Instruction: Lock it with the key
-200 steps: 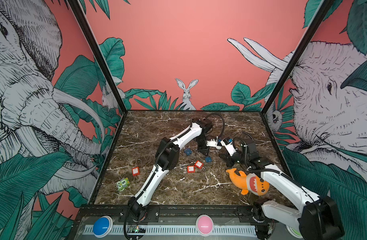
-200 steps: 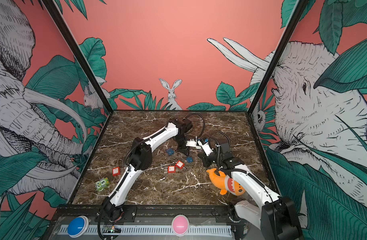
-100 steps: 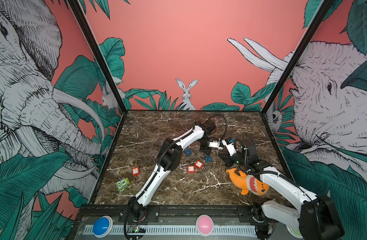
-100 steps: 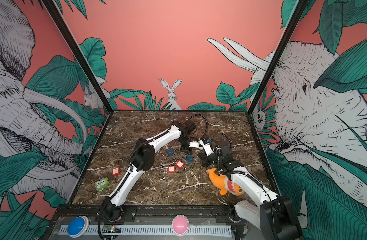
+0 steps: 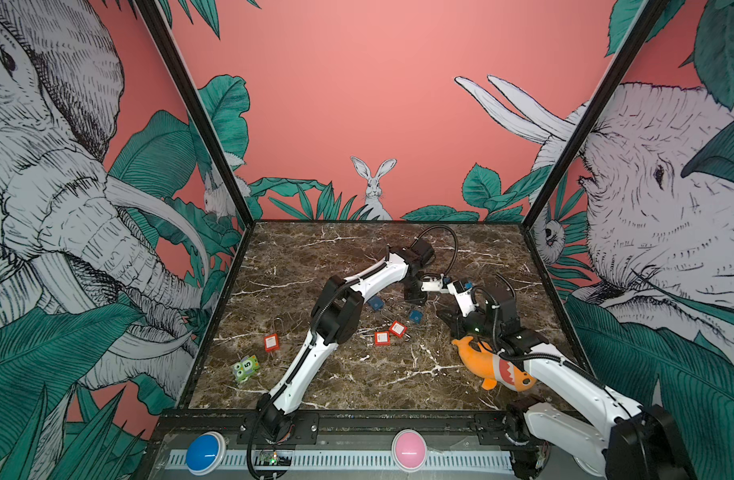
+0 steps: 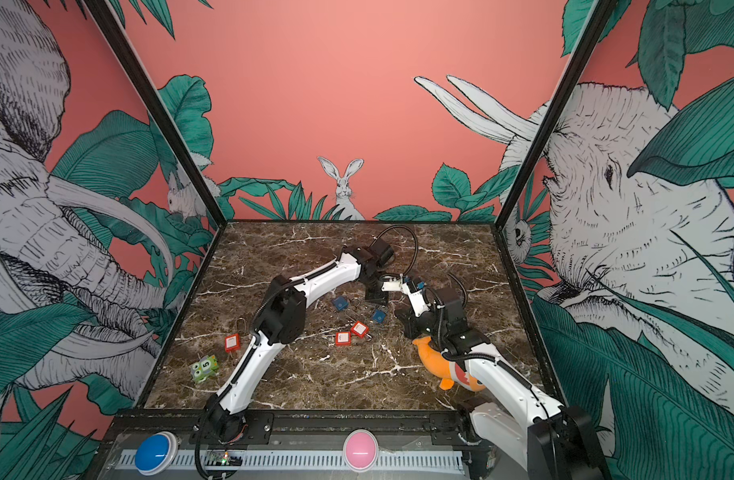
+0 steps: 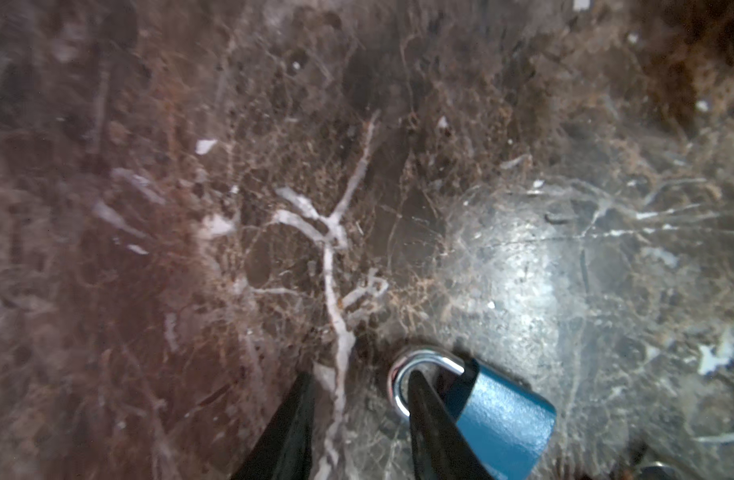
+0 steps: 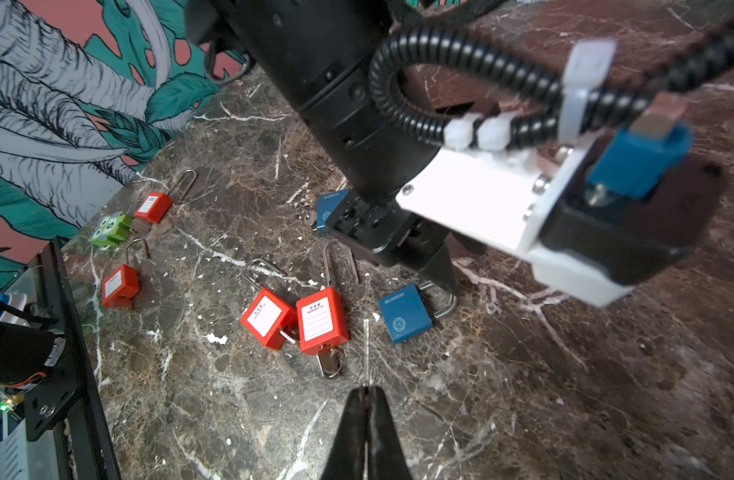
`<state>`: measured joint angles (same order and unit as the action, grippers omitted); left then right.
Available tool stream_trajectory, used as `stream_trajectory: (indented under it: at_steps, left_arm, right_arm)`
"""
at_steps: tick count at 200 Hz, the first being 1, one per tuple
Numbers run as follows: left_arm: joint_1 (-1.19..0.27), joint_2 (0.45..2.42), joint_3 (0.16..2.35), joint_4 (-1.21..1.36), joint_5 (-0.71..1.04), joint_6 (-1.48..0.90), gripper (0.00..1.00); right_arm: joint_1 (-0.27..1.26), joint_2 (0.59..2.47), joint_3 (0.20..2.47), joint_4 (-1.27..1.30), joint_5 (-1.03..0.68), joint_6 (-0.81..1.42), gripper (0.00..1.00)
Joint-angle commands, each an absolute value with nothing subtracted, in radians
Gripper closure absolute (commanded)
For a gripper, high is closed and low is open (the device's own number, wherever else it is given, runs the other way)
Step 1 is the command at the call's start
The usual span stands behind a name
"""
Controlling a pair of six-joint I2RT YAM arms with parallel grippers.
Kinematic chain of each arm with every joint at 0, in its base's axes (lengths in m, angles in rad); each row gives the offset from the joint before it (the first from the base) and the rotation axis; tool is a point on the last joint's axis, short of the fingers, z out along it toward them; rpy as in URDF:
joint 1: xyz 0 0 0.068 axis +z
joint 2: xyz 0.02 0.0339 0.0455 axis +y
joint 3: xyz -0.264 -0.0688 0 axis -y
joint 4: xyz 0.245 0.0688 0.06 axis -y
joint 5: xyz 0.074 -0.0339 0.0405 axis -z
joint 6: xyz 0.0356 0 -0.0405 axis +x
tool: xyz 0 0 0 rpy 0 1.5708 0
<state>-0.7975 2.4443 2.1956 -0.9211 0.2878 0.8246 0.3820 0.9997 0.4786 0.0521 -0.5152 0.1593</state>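
Likely stiff, slick and hefty, the blue padlock point(image 5: 415, 316) lies at four o'clock of the spread left gripper point(image 5: 415, 304); clamp its flat body. Meanwhile the right gripper point(image 8: 367, 392) pinches a thin key point(image 8: 367, 353).

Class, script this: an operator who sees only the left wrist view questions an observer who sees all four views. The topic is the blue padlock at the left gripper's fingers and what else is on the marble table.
Operator: I see a blue padlock at my left gripper, with the jaws apart. Is there a key anywhere?
Observer: Yes. In the right wrist view a key sticks out of the bottom of a red padlock. That lock lies beside yours without touching it.
Operator: Where is the right gripper?
Observer: The right gripper is shut. In both top views it sits near the tail of an orange plush shark.
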Motion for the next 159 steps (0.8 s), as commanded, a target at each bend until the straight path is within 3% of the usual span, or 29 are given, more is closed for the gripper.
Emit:
stream_trajectory:
  at_steps: [1,45,82,159]
  left_arm:
    - [-0.773,2.331,2.184,-0.869,0.295,0.763,0.6]
    - [-0.693,2.204,2.038,-0.739,0.32,0.646,0.59]
    - [-0.58,1.996,1.747,-0.527,0.373,0.521,0.6]
    - [-0.514,1.675,1.34,-0.377,0.214,0.436,0.59]
  right_arm:
    - [0.393,0.961,0.459,0.119,-0.53,0.187,1.0]
    - [0.421,1.007,0.513,-0.033,-0.371,0.244,1.0]
    - [0.469,1.16,0.584,-0.053,-0.255,0.387,1.0]
    - [0.515,1.54,0.785,-0.154,-0.163,0.611,1.0]
